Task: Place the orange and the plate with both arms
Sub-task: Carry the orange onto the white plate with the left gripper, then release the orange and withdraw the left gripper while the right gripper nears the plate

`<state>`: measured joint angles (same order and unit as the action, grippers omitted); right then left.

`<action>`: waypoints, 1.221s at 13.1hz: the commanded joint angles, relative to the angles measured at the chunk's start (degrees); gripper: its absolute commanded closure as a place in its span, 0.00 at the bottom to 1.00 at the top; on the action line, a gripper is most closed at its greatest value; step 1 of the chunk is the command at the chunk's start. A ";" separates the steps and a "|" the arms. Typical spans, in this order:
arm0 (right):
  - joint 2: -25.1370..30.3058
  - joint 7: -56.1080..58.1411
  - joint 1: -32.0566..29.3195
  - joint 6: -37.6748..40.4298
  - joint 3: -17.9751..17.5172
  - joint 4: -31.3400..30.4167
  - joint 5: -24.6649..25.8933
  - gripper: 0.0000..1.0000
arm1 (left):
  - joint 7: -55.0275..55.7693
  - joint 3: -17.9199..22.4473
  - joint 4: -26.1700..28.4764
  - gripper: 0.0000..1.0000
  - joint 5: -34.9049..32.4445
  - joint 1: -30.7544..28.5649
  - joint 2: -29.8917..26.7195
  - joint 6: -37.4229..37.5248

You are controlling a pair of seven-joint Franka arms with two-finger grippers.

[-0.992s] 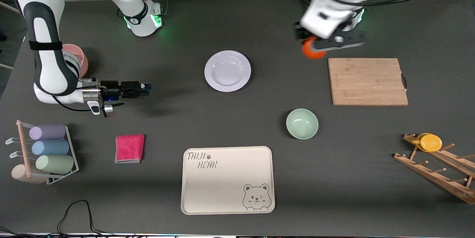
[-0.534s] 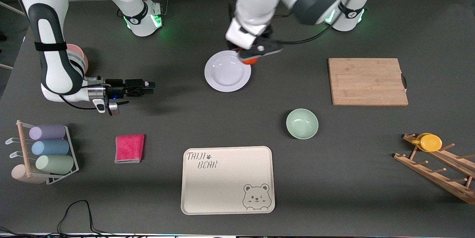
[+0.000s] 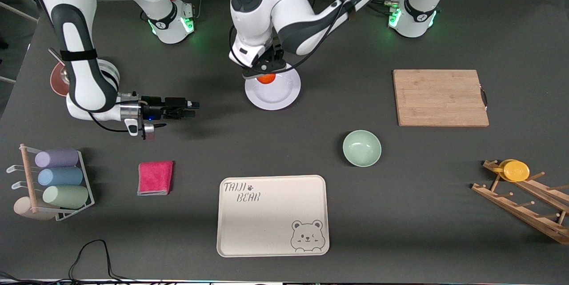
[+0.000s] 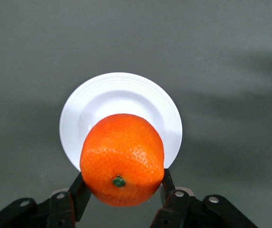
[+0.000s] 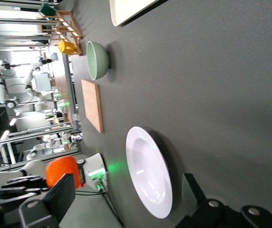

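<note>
The pale lavender-white plate [image 3: 278, 94] lies on the dark table, toward the robots' bases from the cream tray. My left gripper [image 3: 265, 74] hangs over the plate, shut on the orange [image 3: 266, 78]. In the left wrist view the orange [image 4: 122, 159] sits between the two black fingers of the left gripper [image 4: 124, 180], stem dimple toward the camera, with the plate [image 4: 121, 95] below it. My right gripper [image 3: 193, 105] is raised over bare table beside the plate, toward the right arm's end, open and holding nothing. From the right wrist, the right gripper [image 5: 126, 190] faces the plate [image 5: 147, 171] edge-on, the orange [image 5: 62, 172] above it.
A mint-green bowl [image 3: 362, 148] and a wooden cutting board [image 3: 440, 97] lie toward the left arm's end. The cream bear tray [image 3: 273, 216] is nearer the camera. A pink cloth [image 3: 155, 177] and a cup rack [image 3: 58, 178] sit near the right arm, a wooden peg rack [image 3: 520, 196] at the other end.
My left arm has swung the orange from beside the cutting board across to over the plate. The right gripper has slid a little toward the plate.
</note>
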<state>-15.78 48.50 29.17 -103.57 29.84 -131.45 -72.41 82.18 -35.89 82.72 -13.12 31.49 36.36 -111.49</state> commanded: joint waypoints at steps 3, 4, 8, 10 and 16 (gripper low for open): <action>0.92 7.56 2.46 -1.37 0.48 -5.12 -7.03 0.00 | 1.84 3.36 10.60 1.00 -2.96 1.38 0.99 -15.32; 0.92 7.84 3.08 -1.54 0.48 -5.75 -7.74 0.00 | 1.84 3.37 11.05 1.00 -3.48 1.38 2.03 -16.03; 0.66 11.35 5.36 -3.56 0.48 -8.30 -11.08 0.00 | 2.37 3.46 11.67 1.00 -5.25 2.16 4.50 -16.30; 0.66 11.70 7.29 -5.58 0.48 -9.09 -13.62 0.00 | 2.72 3.80 12.72 1.00 -5.34 2.69 4.68 -17.70; 0.75 13.37 10.64 -9.37 0.48 -10.94 -17.14 0.00 | 3.07 3.98 14.66 1.00 -5.42 2.96 5.47 -20.61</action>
<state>-15.78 59.04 39.14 -111.81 29.79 -140.95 -87.08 83.44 -32.64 97.15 -17.43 33.42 42.24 -131.28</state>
